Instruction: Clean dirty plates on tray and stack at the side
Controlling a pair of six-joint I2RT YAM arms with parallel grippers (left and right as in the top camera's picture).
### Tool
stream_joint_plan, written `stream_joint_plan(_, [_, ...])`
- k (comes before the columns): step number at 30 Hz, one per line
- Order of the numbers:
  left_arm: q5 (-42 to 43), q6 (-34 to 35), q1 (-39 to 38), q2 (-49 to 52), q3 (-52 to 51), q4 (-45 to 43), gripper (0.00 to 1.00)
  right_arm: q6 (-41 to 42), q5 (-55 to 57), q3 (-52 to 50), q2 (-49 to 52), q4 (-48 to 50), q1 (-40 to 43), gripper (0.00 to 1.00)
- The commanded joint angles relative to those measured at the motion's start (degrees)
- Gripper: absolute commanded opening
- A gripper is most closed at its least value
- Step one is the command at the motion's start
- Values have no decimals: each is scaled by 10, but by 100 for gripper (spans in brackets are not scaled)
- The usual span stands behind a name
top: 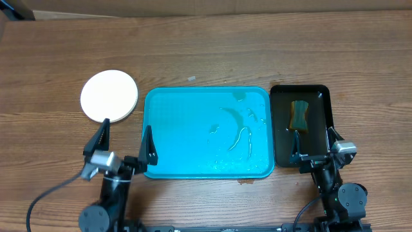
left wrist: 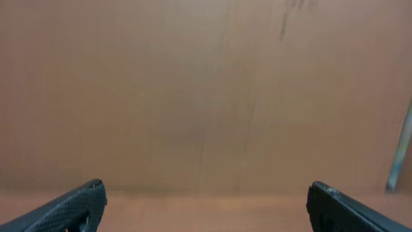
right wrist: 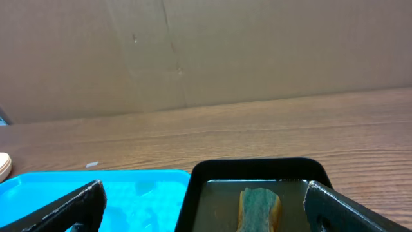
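The plates (top: 109,96) lie as a round white stack on the wood table, left of the tray; I cannot tell how many there are. Their edge shows at the far left of the right wrist view (right wrist: 3,166). The turquoise tray (top: 187,129) holds only water streaks and droplets; its far edge shows in the right wrist view (right wrist: 129,193). My left gripper (top: 126,140) is open at the tray's front left corner, holding nothing (left wrist: 206,206). My right gripper (top: 315,143) is open and empty (right wrist: 205,193), at the front of the black tray.
A narrow black tray (top: 322,93) stands right of the turquoise one, with shallow water and a green-and-yellow sponge (top: 299,115) in it; the sponge (right wrist: 259,207) lies between my right fingers' line of sight. A small brown spot (top: 244,181) marks the table by the tray's front edge.
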State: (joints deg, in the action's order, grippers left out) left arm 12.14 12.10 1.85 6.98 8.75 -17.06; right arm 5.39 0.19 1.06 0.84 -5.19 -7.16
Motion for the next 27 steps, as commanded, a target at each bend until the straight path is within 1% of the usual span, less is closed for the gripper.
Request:
stream_joint_plan(1, [-35, 10, -14, -38, -35, -30, 100, 2, -3, -6, -7, 3, 2, 100])
stream_joint_plan(5, [-38, 10, -16, -66, -61, -31, 100, 2, -3, -6, -7, 3, 2, 100])
stream_joint_plan(10, [-39, 10, -16, -68, -84, -23, 100, 2, -3, -6, -7, 3, 2, 100])
stream_joint_plan(14, [-57, 1, -15, -68, -85, 48, 100, 2, -3, -6, -7, 3, 2, 100])
stream_joint_plan(21, [-103, -19, -15, -68, -85, 218, 100, 2, -3, -6, -7, 3, 2, 100])
stream_joint_plan(23, [-102, -50, -15, -68, -85, 214, 100, 2, -3, -6, -7, 3, 2, 100])
stream_joint_plan(27, [-102, -55, -15, -68, -85, 214, 100, 2, -3, -6, -7, 3, 2, 100])
